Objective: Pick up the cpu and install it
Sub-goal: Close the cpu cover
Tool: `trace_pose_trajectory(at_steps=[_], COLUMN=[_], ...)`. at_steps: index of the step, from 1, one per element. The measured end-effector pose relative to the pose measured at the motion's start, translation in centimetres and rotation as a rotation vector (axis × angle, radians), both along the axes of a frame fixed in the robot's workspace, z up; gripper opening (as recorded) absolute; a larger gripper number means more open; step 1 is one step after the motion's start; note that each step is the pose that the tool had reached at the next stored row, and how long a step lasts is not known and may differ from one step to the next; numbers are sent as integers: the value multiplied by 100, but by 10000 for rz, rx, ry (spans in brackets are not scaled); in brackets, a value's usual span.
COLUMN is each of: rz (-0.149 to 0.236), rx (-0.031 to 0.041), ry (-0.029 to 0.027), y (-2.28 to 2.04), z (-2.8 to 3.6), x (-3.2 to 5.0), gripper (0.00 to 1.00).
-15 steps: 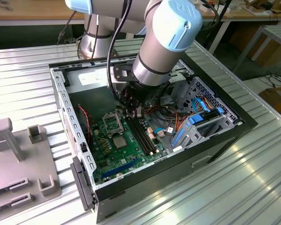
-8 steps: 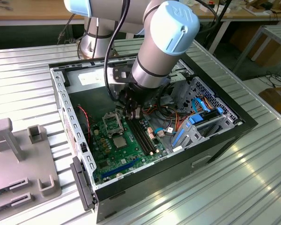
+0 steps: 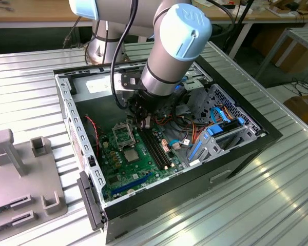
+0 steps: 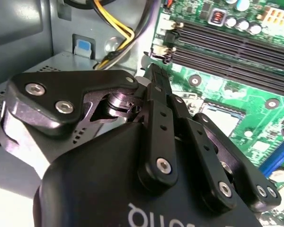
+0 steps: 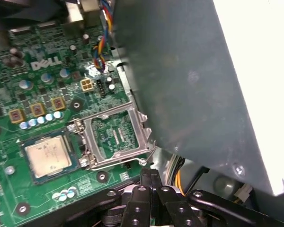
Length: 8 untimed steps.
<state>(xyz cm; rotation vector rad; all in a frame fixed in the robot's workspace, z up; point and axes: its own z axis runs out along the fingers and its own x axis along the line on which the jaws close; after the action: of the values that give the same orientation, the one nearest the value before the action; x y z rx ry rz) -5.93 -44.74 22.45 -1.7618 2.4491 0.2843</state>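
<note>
One arm reaches down into an open computer case lying on its side on a ribbed metal table. Its end effector hangs over the green motherboard, near the socket and just beside the black memory slots on the exterior view's right. In the first wrist view the fingers are pressed together with nothing between them, their tips just past the edge of the raised metal socket frame.

The cpu sits flat in its socket on the board, its silver lid facing up; the hinged frame beside it stands swung open, and the end effector does not touch the chip. In the exterior view the chip shows as a pale square below the open frame.

Coloured cables and blue connectors crowd the case toward the exterior view's right. A grey plastic fixture with upright posts stands on the table at the exterior view's left, well apart from the case.
</note>
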Motion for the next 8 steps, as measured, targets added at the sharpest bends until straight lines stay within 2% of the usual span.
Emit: trace_pose_trajectory(at_steps=[5,7,8], rz=[-205,-246,-255], rx=[33,102,191], ry=[2,1,3], y=[15,16,16], z=[-38,-50,-61], x=[-1,-8,-17], gripper=[11,11,11])
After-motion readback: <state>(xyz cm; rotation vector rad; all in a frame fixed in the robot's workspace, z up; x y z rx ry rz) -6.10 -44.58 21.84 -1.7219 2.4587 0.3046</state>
